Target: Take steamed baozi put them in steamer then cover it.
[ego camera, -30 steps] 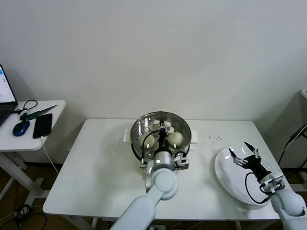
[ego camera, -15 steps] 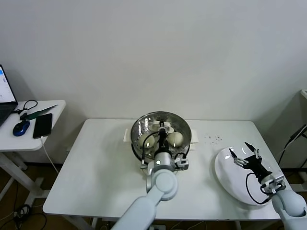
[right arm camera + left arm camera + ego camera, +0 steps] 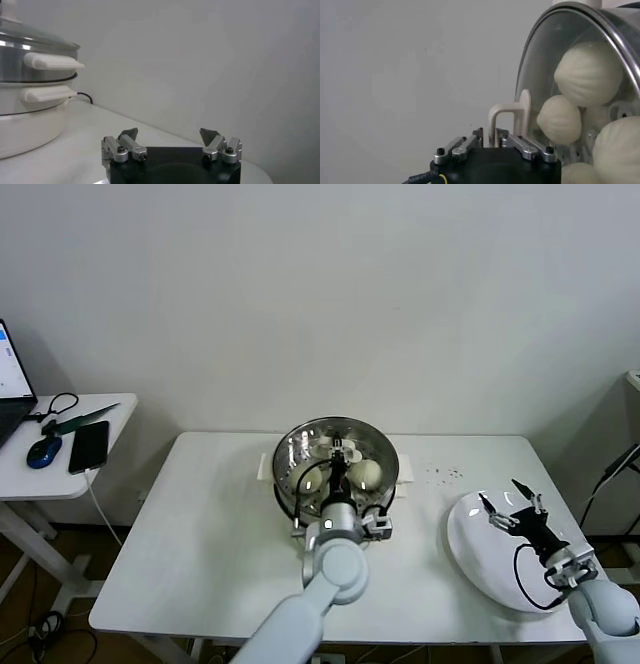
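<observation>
Already the cover (image 3: 336, 459) sits on the steamer (image 3: 290, 494), its glass dome closing the metal basket near the middle of the white table (image 3: 200, 534). Through the glass the steamed baozi (image 3: 587, 72) lie inside the steamer, pale and domed, packed close to one another. Directly above the steamer, the left gripper (image 3: 341, 456) reaches forward to the cover's white handle (image 3: 512, 117); its fingers (image 3: 527, 146) stand on either side of that handle with the upright bar between them, closed on it. Well to the side of the steamer, over the white plate (image 3: 470, 559) near the table's edge, the right gripper (image 3: 512, 506) hovers with its fingers (image 3: 127, 145) spread apart, gripping nothing.
</observation>
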{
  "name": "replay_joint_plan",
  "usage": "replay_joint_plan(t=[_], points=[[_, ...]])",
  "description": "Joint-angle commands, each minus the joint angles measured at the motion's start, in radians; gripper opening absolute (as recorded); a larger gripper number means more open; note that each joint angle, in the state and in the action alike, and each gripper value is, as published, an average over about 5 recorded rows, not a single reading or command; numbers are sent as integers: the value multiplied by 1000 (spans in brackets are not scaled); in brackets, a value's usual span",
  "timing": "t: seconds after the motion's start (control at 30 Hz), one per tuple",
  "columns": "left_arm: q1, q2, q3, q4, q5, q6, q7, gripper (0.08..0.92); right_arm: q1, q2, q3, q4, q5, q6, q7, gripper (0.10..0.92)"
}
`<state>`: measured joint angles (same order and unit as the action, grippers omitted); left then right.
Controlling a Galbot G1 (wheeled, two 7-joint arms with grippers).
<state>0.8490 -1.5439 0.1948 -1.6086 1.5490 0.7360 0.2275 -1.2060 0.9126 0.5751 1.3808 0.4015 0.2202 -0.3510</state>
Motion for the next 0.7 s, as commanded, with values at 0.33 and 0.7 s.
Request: replay_joint_plan(t=[0.33, 0.7], points=[[73, 93, -5, -219, -69, 43, 32, 535, 6, -5, -1, 15, -4, -46, 11, 823], [171, 179, -75, -392, -254, -15, -69, 808, 1, -6, 5, 43, -6, -93, 18, 823]])
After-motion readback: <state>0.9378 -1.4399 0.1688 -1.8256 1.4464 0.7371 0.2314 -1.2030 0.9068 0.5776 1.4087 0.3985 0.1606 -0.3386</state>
